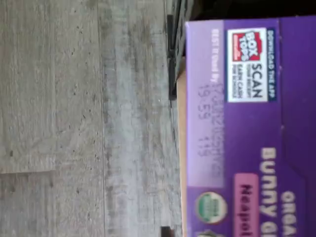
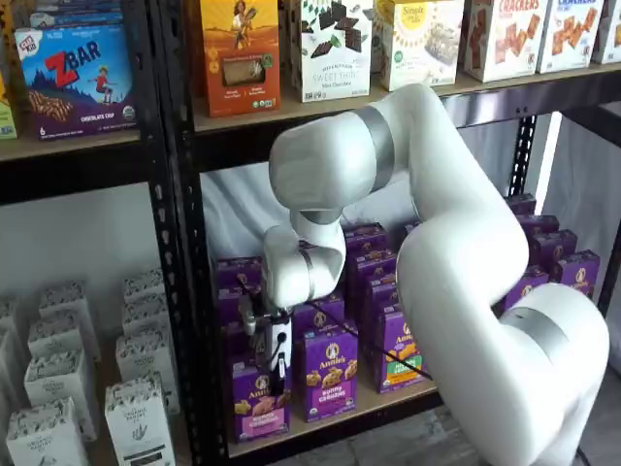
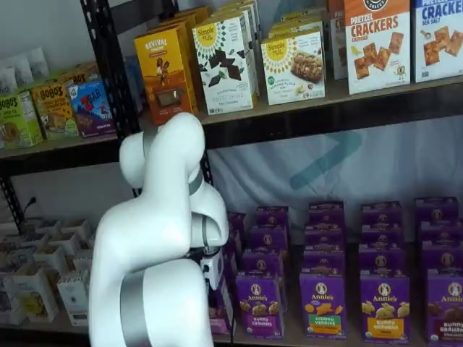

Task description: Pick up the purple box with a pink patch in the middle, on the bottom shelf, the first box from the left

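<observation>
1. The purple box (image 2: 257, 403), lower centre-left of a shelf view, stands at the front left end of the bottom shelf (image 2: 383, 403); pink band, round white logo.
2. Wrist view: its top panel (image 1: 249, 128) shows "Bunny" lettering and a pink patch, cut off at the frame edge.
3. Gripper (image 2: 279, 367) hangs at the box's top; fingers are partly open.
4. The shelf holds rows of purple cartons (image 3: 323, 303)
</observation>
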`<state>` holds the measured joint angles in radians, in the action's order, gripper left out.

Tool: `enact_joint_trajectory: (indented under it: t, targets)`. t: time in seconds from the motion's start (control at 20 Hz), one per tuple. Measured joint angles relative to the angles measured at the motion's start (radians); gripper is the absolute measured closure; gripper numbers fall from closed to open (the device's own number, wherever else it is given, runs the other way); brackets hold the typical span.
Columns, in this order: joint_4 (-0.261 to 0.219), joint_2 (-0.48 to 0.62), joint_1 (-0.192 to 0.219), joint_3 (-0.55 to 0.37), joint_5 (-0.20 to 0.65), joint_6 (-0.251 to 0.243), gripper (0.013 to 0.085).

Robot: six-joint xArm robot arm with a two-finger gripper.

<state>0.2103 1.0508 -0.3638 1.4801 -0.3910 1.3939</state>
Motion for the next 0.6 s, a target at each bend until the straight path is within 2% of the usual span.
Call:
enact_joint_trajectory:
  t: [0.05, 0.35, 0.5, 0.6]
  targets:
    - [0.002, 0.0, 0.0, -0.001, 0.003, 0.001, 0.053]
    - [-0.006, 0.001, -0.001, -0.003, 0.012, -0.006, 0.053]
    - [0.005, 0.002, -0.002, -0.002, 0.01, 0.003, 0.061]
    - [-0.005, 0.002, -0.002, -0.001, 0.009, -0.006, 0.061]
